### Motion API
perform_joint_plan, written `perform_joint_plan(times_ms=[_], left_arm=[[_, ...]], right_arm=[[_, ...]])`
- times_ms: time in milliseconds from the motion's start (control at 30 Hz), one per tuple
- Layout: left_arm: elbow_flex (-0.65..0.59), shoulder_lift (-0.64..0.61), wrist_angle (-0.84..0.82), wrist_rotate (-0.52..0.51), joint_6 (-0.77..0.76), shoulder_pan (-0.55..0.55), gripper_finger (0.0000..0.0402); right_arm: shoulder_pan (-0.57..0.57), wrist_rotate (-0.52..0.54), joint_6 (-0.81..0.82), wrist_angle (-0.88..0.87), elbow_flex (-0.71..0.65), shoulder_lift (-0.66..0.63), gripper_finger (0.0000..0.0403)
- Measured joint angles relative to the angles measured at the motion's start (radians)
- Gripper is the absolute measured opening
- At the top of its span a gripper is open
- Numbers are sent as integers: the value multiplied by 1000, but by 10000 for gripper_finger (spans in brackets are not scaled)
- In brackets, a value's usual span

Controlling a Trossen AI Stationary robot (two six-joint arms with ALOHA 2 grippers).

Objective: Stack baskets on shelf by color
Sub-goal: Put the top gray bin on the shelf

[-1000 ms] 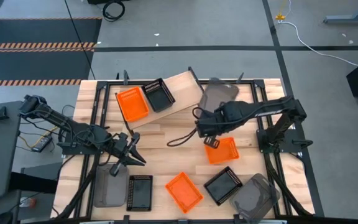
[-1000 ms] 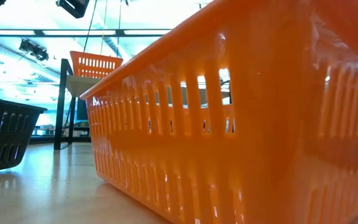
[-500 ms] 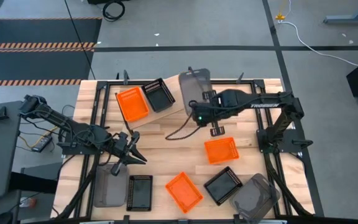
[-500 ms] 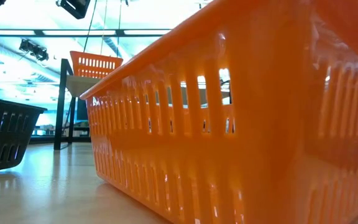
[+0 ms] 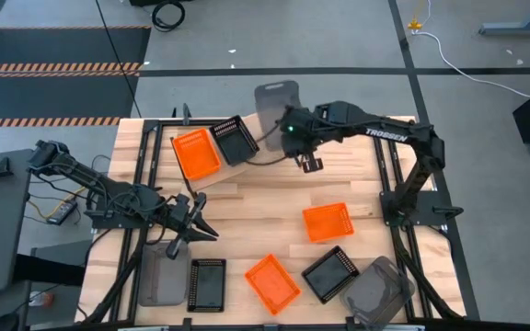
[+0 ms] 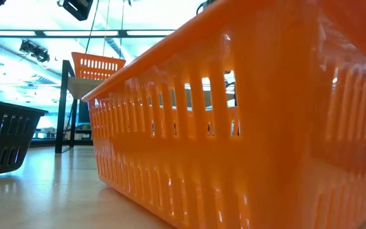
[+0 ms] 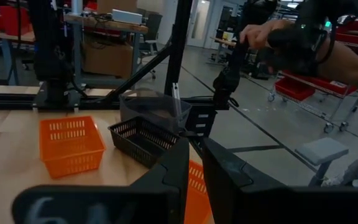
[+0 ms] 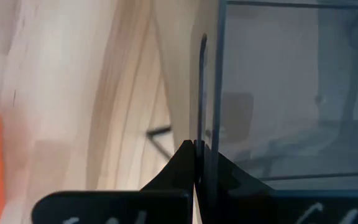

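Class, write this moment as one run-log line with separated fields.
right gripper: shut on grey basket, over shelf | left gripper: idle near front-left | shelf: orange basket, black basket

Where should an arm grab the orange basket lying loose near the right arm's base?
Probably a long wall of the orange basket, pinched over the rim from straight above. It sits upright, mouth open, with bare table all round, so one finger can drop inside and one outside.
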Motion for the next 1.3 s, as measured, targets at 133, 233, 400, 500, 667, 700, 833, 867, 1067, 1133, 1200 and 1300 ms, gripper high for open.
perform_joint_plan(times_ms=[133, 233, 400, 500, 667, 700, 833, 867, 1067, 1133, 1200, 1300], left_arm=[[0, 0, 0, -9, 0, 0, 52], [0, 0, -4, -19, 10, 0, 52], [0, 0, -7, -19, 15, 1, 52], [0, 0, -8, -19, 15, 1, 52], [0, 0, -16, -19, 16, 1, 52], [0, 0, -18, -19, 16, 1, 52], [0, 0, -17, -19, 17, 1, 52], [0, 0, -17, -19, 17, 1, 52], [0, 0, -18, -19, 17, 1, 52], [0, 0, -19, -19, 17, 1, 52], [0, 0, -19, -19, 18, 1, 52], [0, 0, -23, -19, 18, 1, 52]], right_arm=[[-33, -58, -46, 70, -16, 19, 12], [-49, -68, -58, 63, -17, 51, 12], [-60, -83, -61, 52, -17, 105, 12], [-59, -104, -62, 56, -16, 127, 12], [-57, -119, -61, 56, -15, 126, 12], [-56, -120, -61, 53, -16, 123, 12], [-45, -126, -56, 45, -17, 113, 12], [-42, -126, -55, 44, -17, 113, 12], [-28, -109, -49, 46, -17, 113, 37], [-23, -80, -43, 44, -17, 113, 49], [-18, -54, -41, 45, -17, 113, 62], [-11, 10, -48, 45, -17, 113, 81]])
